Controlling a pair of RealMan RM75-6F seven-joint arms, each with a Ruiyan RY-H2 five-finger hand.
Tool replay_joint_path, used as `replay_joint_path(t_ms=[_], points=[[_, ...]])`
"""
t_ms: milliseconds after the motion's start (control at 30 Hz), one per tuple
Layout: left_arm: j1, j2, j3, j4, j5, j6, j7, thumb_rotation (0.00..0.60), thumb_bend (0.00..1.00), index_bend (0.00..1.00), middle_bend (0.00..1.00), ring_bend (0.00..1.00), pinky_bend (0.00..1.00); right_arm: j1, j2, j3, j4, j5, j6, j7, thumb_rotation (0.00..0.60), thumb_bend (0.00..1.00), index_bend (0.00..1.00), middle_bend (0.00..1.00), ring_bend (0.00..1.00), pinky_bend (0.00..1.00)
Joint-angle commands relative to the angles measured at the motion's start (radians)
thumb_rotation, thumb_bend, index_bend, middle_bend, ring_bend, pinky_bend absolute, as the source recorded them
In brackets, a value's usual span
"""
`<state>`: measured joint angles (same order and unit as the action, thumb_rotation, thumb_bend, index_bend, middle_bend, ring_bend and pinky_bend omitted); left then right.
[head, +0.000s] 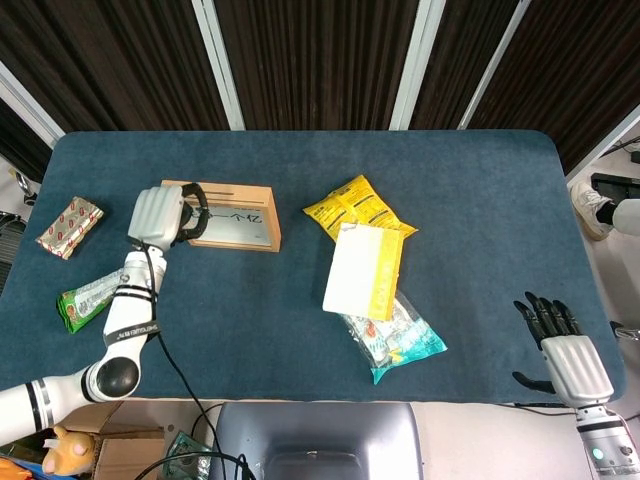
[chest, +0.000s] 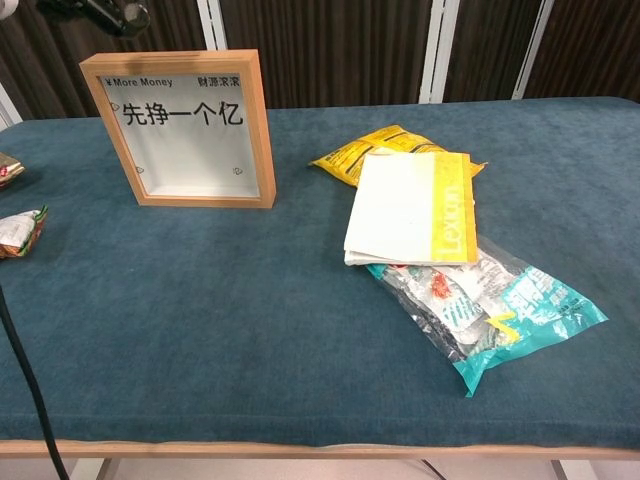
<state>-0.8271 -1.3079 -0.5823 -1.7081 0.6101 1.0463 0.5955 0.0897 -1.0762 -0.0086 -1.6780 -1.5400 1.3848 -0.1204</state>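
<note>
Directly beneath the curled left hand (head: 163, 213), the wooden frame (head: 235, 222).

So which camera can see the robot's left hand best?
The head view: the whole left hand shows from above, fingers curled, over the left end of the wooden frame box. The chest view catches only its dark fingertips at the top edge.

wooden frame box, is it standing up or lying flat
Standing upright. In the chest view the wooden frame box faces the camera, its bottom edge on the table; the head view shows its slotted top edge.
</note>
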Motion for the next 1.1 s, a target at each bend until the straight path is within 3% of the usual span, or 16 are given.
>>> replay_joint_path(t_ms=[33,267,467,1100], points=[[-0.064,0.006,0.003,0.057,-0.050,-0.012,0.042,0.600,0.69,0.66,1.00,1.00,1.00,0.000,0.003,0.002,0.000,0.003,0.000,0.005,0.600,0.17,0.00,0.00,0.00,0.00],[-0.179,-0.045,0.064,0.224,-0.080,-0.045,0.105,0.600,0.68,0.65,1.00,1.00,1.00,-0.004,0.015,0.008,0.002,0.011,0.011,0.033,0.600,0.17,0.00,0.00,0.00,0.00],[-0.217,-0.066,0.116,0.314,-0.104,-0.111,0.099,0.600,0.66,0.65,1.00,1.00,1.00,-0.002,0.016,0.012,0.007,0.024,0.005,0.038,0.600,0.17,0.00,0.00,0.00,0.00],[-0.260,-0.048,0.187,0.365,-0.136,-0.152,0.051,0.600,0.64,0.65,1.00,1.00,1.00,0.000,0.016,0.016,0.005,0.038,0.001,0.036,0.600,0.17,0.00,0.00,0.00,0.00]])
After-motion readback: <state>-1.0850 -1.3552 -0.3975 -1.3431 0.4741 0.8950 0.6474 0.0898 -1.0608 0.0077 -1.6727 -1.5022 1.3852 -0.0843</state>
